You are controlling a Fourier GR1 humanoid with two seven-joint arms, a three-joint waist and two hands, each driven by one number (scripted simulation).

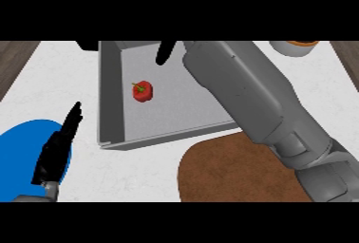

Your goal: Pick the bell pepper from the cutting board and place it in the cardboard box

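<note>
- Head view: a red bell pepper (144, 92) is lying on the floor of a grey box (168, 135), in the box's left half, nearer the left wall than the right side.
- The pepper's green stem is pointing toward the view's upper left. Its long axis is running from that stem down to the lower right, so it is lying tilted rather than standing upright.
- Nothing is touching the pepper, and both hands are staying well apart from it.
- The box is sitting on the white counter (140, 171), open at the top, with its near wall angling up to the right.
- A brown cutting board (224, 178) with a rounded edge is lying just in front of the box's near right corner, with nothing showing on its visible part.
- The right forearm (245, 90) is stretching from the lower right across the board and the box's right side.
- Only a dark tip of the right hand (165, 51) is showing, above the box's far edge. Whether it is apart or together cannot be told.
- The left hand (57, 149) is resting at the lower left, fingers straight and together, holding nothing, partly over a blue plate (17, 152).
- A pale round container (298, 47) with an orange top is sitting at the upper right edge.
</note>
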